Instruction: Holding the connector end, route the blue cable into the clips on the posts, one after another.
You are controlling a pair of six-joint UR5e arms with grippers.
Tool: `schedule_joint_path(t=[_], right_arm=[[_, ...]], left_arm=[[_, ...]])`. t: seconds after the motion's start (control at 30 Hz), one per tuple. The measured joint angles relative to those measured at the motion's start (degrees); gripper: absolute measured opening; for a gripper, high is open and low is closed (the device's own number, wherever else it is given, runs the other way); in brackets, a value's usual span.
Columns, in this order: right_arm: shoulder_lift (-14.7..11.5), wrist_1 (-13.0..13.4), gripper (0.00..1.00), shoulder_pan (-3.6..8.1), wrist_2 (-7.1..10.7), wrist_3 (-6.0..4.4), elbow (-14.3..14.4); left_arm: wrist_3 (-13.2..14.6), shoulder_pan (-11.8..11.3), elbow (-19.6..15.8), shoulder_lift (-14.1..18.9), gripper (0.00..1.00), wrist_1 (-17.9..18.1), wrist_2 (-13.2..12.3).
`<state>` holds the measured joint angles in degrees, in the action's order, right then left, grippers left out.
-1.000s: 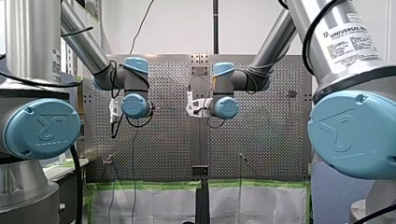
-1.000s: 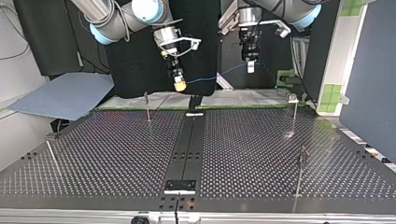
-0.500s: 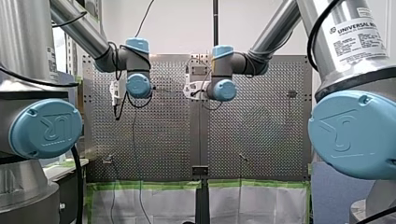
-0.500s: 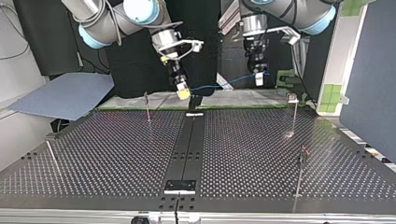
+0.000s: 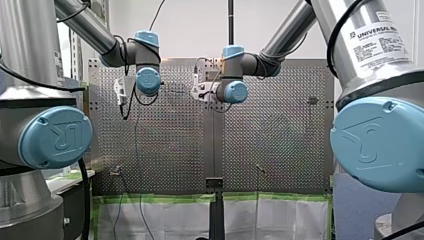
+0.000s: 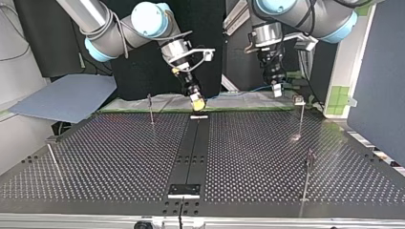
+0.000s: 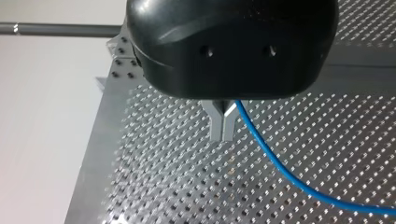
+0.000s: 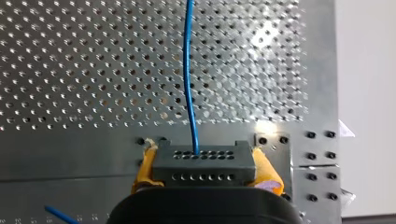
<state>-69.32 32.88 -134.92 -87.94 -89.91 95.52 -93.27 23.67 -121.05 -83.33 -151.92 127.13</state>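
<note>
Cable routing not yet begun, seen from across the surface [image 6: 119, 157]; at left, my right gripper [image 6: 197, 101] clamps the grey connector [image 8: 201, 163] between yellow pads; the blue cable [image 8: 186, 70] spans the air to my left gripper [image 6: 276, 91], whose metal fingers pinch it; only the rear-right post's clip holds it. Probably best to keep the span taut and line it over a clip slot before pressing down. Counted: two grippers, one cable, one connector, four posts: outer-left post [image 6: 51, 160], rear-left post [image 6: 151, 109], rear-right post [image 6: 301, 117], front-right post [image 6: 308, 175].
</note>
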Motion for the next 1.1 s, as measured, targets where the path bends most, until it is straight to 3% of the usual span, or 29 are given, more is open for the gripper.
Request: schedule_joint_path(t=[0.17, 0.67, 0.83, 1.1], right_arm=[[0.9, -0.8, 0.00, -0.30, 0.32, 0.16, -1.9], [1.2, -7.1, 0.00, -3.62, 1.15, 0.10, -10.0], [1.3, -7.9, 0.00, -4.29, 1.17, -0.27, -12.8], [1.5, -8.7, 0.00, -4.58, 1.18, -1.56, -17.6]], left_arm=[[-0.7, -1.9, 1.6, 0.6, 0.00, -1.9, -0.4], [-1.4, -9.9, 4.1, 1.3, 0.00, -6.2, -8.0], [-1.5, -13.0, 6.8, 1.7, 0.00, -7.9, -10.5], [-2.0, -15.9, 11.7, 2.4, 0.00, -10.6, -10.8]])
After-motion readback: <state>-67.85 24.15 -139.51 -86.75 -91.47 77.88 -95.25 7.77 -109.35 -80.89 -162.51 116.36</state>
